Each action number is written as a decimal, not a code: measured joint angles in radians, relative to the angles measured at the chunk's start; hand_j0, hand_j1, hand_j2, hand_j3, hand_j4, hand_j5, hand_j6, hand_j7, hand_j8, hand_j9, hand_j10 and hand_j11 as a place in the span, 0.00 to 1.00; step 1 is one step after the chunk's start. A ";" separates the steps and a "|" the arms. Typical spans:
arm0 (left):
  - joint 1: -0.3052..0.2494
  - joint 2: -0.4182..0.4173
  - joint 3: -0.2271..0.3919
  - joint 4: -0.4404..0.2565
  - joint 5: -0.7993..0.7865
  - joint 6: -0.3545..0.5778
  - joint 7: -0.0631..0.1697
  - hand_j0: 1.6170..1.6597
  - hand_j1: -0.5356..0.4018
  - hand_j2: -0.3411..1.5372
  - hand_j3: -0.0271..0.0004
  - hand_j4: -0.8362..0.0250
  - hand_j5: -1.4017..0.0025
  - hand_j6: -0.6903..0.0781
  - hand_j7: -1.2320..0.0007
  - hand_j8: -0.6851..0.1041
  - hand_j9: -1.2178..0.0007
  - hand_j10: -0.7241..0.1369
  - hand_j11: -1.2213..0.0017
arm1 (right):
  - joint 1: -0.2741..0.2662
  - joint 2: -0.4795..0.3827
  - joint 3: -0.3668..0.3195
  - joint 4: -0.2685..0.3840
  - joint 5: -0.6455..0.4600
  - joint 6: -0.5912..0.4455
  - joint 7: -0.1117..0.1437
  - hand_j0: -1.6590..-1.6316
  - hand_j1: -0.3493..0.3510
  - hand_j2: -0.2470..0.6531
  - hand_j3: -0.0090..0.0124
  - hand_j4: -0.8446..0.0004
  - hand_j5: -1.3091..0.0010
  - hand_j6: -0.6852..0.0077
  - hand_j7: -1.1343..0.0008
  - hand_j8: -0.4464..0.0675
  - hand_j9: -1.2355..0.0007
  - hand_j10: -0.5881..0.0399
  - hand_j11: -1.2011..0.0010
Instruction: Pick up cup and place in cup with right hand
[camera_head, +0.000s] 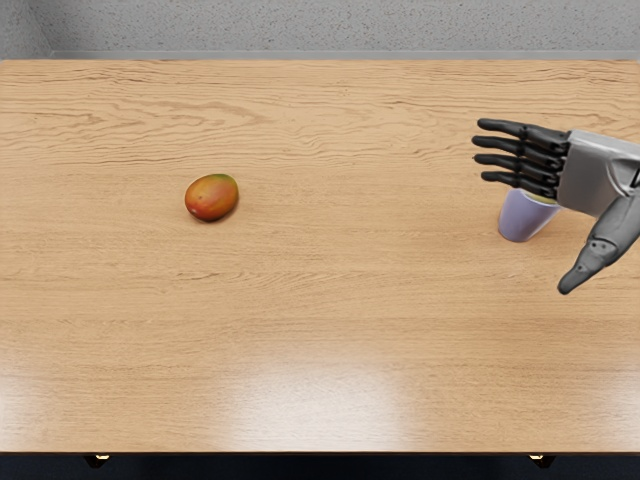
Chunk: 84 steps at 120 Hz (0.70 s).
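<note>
At right, the metallic robot hand (519, 220), fingers spread, overlaps a smooth purple cup (521, 217).

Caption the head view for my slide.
Open right hand partly hiding a purple cup, with a mango farther left on the wooden table.

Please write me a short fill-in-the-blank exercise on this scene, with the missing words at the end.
1. In the picture, the fruit lies on the ____ half of the table.
2. The hand partly hiding the purple cup is the robot's ____ one.
3. Its fingers are open and grasp ____.
Missing words: left; right; nothing.
</note>
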 joint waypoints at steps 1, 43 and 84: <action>0.001 0.000 0.000 0.000 0.000 0.000 0.000 0.96 0.94 0.18 0.98 0.97 1.00 0.90 1.00 0.87 1.00 0.84 1.00 | -0.002 -0.003 -0.001 0.000 0.000 0.000 0.003 0.04 0.00 0.28 0.42 1.00 1.00 0.99 1.00 0.87 1.00 0.93 1.00; -0.009 0.000 0.002 -0.001 0.002 0.001 0.000 0.96 0.94 0.18 0.98 0.97 1.00 0.90 1.00 0.87 1.00 0.84 1.00 | -0.023 -0.038 -0.024 -0.001 0.000 0.001 0.033 0.04 0.00 0.28 0.42 1.00 1.00 0.99 1.00 0.87 1.00 0.93 1.00; -0.009 0.000 0.003 -0.001 0.002 0.002 0.000 0.96 0.94 0.18 0.98 0.97 1.00 0.90 1.00 0.87 1.00 0.84 1.00 | -0.026 -0.060 -0.027 -0.002 0.000 0.001 0.036 0.04 0.00 0.28 0.42 1.00 1.00 0.99 1.00 0.86 1.00 0.93 1.00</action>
